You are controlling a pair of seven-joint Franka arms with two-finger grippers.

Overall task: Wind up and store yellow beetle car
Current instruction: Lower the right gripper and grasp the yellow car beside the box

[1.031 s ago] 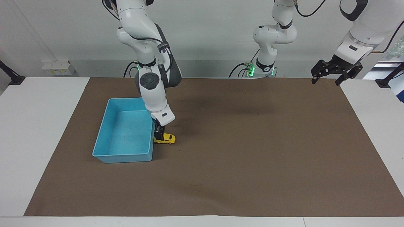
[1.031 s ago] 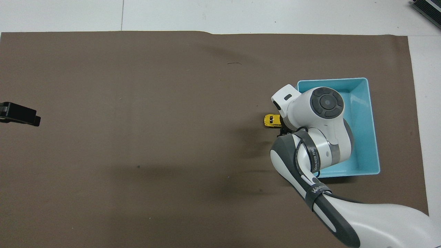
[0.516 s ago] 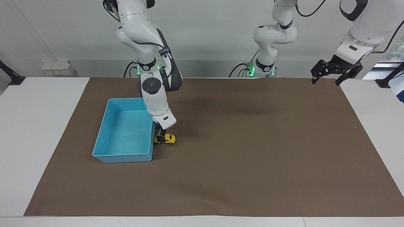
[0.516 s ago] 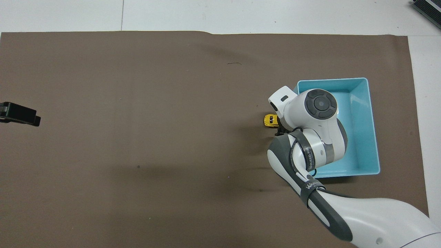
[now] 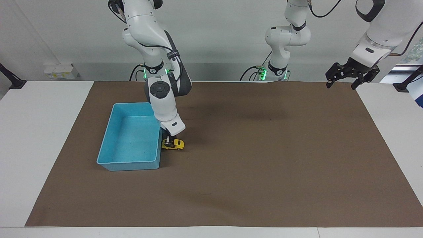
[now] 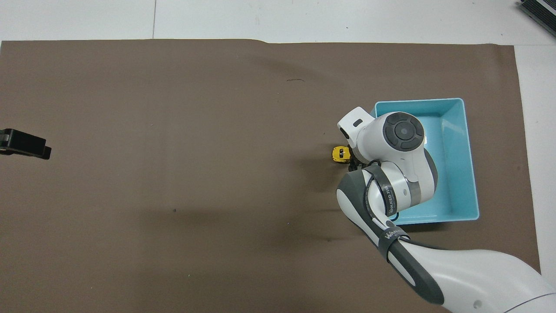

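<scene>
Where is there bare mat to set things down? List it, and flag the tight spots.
Free: the whole brown mat from the yellow beetle car to the left arm's end, where the left gripper waits open in the air. Crowded: beside the light blue bin, where the right gripper is shut on the car.

right gripper [image 5: 170, 142]: clamped on small yellow beetle-shaped toy car [image 5: 174, 144] | light blue plastic bin [image 5: 114, 162]: beside fingers | left gripper [image 5: 342, 82]: raised, spread

A light blue bin [image 5: 109, 164] sits on a brown mat [image 5: 264, 165].
</scene>
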